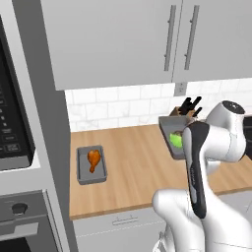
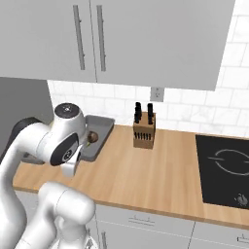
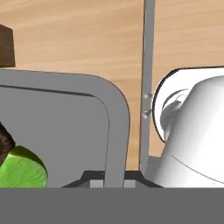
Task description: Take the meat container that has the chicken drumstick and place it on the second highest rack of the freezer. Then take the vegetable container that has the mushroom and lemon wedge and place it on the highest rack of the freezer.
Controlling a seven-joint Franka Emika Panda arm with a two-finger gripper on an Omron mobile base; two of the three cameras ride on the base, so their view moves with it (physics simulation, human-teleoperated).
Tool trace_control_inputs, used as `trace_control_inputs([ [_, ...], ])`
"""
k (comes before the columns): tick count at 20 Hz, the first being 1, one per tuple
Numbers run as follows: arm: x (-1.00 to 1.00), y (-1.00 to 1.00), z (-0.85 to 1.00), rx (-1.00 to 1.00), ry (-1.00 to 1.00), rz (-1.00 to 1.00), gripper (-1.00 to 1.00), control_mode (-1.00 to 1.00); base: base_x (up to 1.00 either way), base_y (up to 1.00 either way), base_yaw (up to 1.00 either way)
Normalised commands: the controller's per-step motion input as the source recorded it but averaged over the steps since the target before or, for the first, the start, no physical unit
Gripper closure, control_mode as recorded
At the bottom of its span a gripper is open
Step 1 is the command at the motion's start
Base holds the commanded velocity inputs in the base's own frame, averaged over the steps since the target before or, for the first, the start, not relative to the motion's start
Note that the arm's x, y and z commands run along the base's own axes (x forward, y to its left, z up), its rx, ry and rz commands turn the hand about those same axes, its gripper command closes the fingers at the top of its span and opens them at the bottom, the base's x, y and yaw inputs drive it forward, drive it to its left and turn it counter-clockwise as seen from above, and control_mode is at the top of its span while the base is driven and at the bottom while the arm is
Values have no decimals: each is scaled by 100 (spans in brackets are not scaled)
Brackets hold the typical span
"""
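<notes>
Gripping vegetable container point(image 3: 116, 131) rim (hand view).

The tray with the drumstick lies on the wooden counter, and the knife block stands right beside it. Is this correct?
Not quite. The knife block stands beside the other tray, the one with the green wedge. The drumstick tray lies alone on the counter. The left base view shows this.

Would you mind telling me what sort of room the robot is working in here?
It looks like a home kitchen: a wooden counter backed by white tiles, a knife block beside a black cooktop, and grey wall cabinets overhead.
</notes>
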Motion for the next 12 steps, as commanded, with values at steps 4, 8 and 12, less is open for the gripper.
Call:
trace_control_inputs([
  [4, -59, 0, 1, -2, -9, -2, 100, 100, -25, 0, 0],
  [8, 0, 0, 0, 0, 0, 0, 100, 100, -100, 0, 0],
  [12, 0, 0, 0, 0, 0, 0, 100, 100, -100, 31, 5],
])
